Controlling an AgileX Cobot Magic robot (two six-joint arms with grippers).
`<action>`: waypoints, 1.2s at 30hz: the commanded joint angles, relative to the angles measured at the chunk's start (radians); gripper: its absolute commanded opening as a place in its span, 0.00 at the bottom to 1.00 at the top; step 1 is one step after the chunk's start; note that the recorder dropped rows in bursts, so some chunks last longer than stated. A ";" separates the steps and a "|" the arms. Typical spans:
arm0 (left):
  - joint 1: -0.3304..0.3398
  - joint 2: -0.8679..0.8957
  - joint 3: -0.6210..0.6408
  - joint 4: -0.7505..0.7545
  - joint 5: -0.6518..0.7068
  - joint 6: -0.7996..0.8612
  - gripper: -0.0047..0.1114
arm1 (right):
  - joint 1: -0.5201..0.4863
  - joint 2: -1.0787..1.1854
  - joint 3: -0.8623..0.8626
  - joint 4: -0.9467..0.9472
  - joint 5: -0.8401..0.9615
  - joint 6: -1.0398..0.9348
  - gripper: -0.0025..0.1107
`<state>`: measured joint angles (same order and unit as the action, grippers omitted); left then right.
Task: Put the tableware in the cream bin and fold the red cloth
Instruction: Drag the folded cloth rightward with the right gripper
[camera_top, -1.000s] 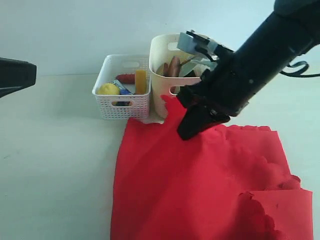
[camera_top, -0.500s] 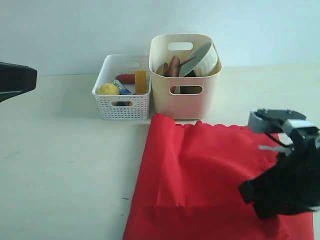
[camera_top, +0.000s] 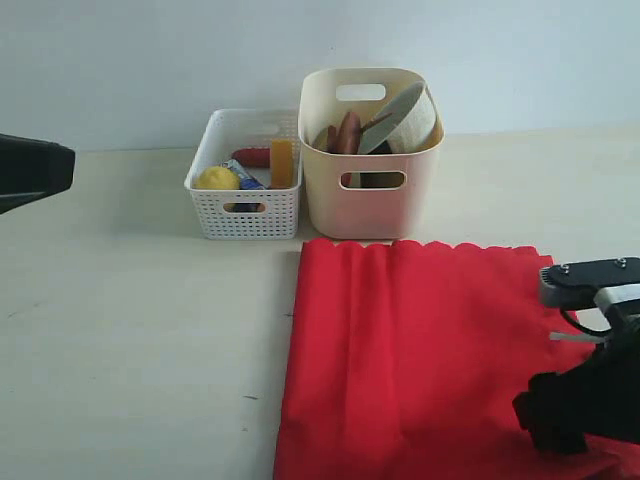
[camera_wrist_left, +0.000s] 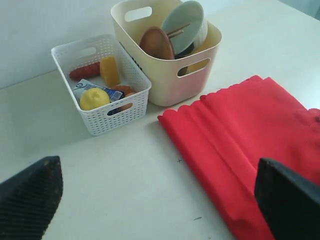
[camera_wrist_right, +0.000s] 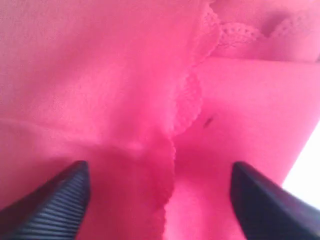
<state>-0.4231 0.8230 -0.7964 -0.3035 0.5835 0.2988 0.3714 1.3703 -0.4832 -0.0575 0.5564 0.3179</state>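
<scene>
Right gripper (camera_wrist_right: 159, 170) drops low, jaws now wide above the bright red scalloped cloth (camera_top: 410, 350). Left gripper (camera_wrist_left: 157, 167) gapes too.

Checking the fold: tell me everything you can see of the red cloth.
The red cloth is bright red fabric with scalloped edges, lying flat on the table with shallow lengthwise creases. Its far edge runs just before the cream bin; contact there is unclear. The right wrist view shows one scalloped edge lying over another layer. The right gripper hangs open over its near right part, gripping nothing.
</scene>
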 joint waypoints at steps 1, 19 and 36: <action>0.005 -0.010 0.002 0.002 0.001 -0.005 0.94 | 0.002 -0.090 -0.025 -0.102 0.101 0.089 0.80; 0.005 -0.010 0.002 0.002 0.012 -0.005 0.94 | -0.170 0.160 -0.036 0.227 -0.045 -0.201 0.82; 0.005 -0.010 0.002 0.003 0.002 -0.005 0.94 | -0.177 0.217 -0.036 0.122 -0.149 -0.211 0.02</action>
<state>-0.4231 0.8230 -0.7964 -0.3035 0.5985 0.2988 0.2011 1.5817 -0.5161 0.1243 0.4097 0.0970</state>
